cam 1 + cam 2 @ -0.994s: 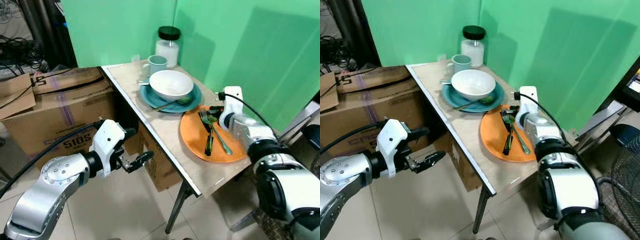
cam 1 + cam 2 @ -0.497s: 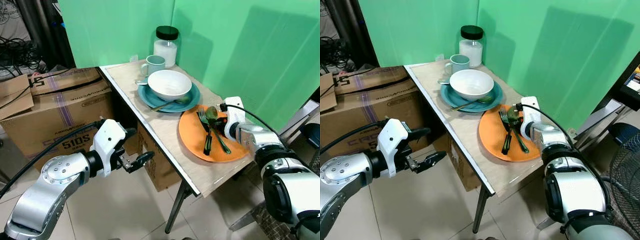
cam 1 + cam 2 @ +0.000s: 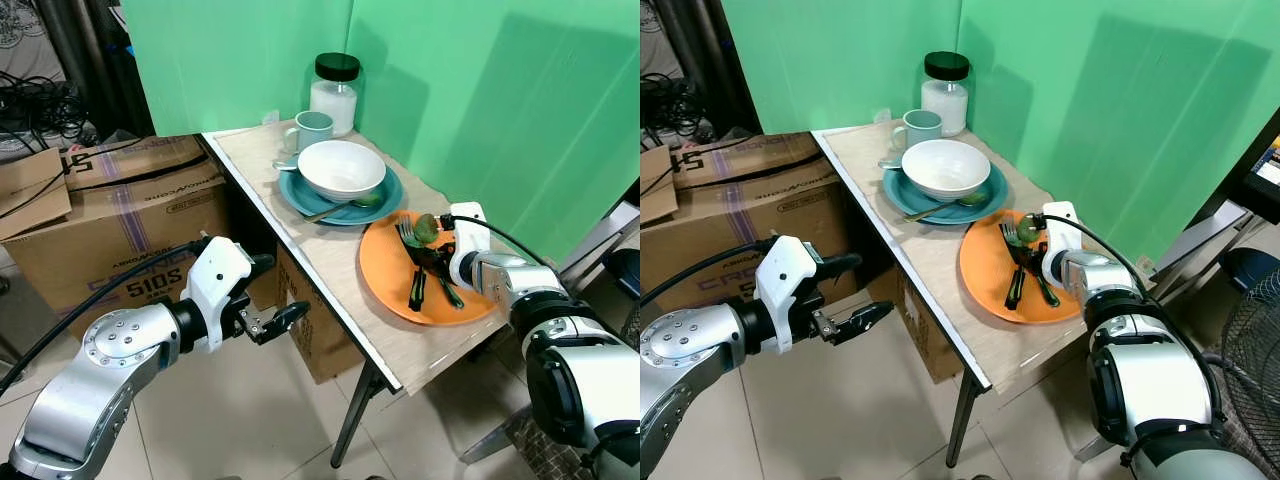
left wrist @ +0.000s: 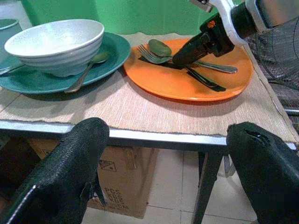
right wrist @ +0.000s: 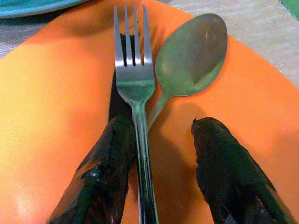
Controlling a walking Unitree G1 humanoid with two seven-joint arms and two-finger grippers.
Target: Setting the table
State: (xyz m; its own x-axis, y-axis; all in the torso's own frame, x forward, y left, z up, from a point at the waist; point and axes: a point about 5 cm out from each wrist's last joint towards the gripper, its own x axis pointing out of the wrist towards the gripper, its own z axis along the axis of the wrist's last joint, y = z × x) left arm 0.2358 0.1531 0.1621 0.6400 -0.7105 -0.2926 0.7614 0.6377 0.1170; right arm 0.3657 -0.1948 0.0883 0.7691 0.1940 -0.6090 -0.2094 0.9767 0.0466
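Printed lettering appears on the large cardboard box (image 3: 130, 235) standing on the floor beside the table (image 3: 300, 240). Its front face carries dark block characters reading "510S" (partly cut off by the robot's arm), with a line of smaller print above them too small to read. A mark on the box's top flap is not legible.
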